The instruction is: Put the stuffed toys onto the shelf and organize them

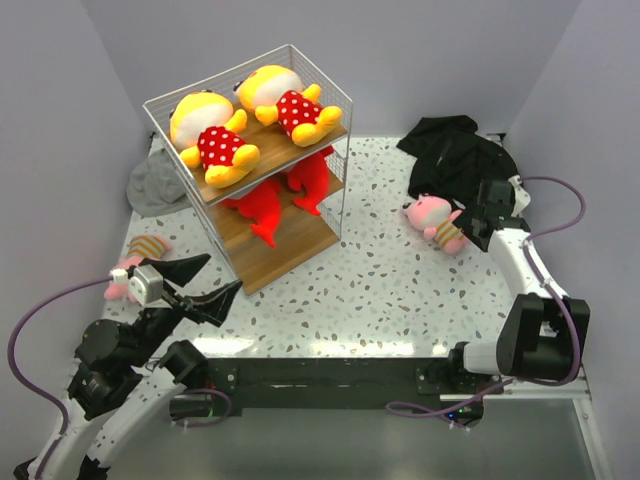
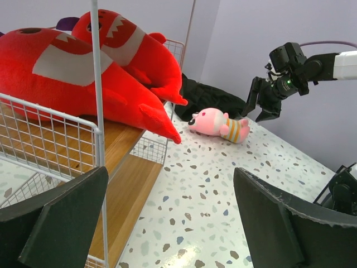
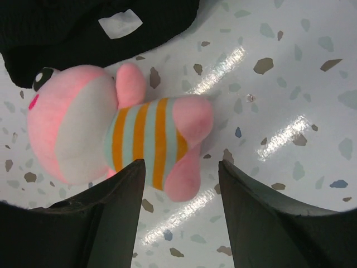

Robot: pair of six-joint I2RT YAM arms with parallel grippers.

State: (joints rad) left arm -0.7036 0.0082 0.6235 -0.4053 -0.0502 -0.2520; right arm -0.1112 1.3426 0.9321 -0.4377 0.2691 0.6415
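The white wire shelf (image 1: 291, 246) stands at the back left. Two yellow dolls (image 1: 211, 136) (image 1: 287, 102) lie on its top board. Two red sharks (image 1: 263, 207) (image 1: 311, 176) lie on the middle board; they also show in the left wrist view (image 2: 67, 72) (image 2: 134, 50). One pink striped toy (image 1: 437, 221) lies on the table at the right, in front of the black cloth. My right gripper (image 3: 181, 167) is open just above its legs (image 3: 189, 139). Another pink toy (image 1: 134, 262) lies at the left, behind my open, empty left gripper (image 1: 220, 276), which points at the shelf's front corner.
A black cloth heap (image 1: 455, 150) lies at the back right, touching the right pink toy's head. A grey hat (image 1: 155, 186) lies left of the shelf by the wall. The shelf's bottom board (image 2: 125, 195) shows bare wood at its front. Walls close in on both sides.
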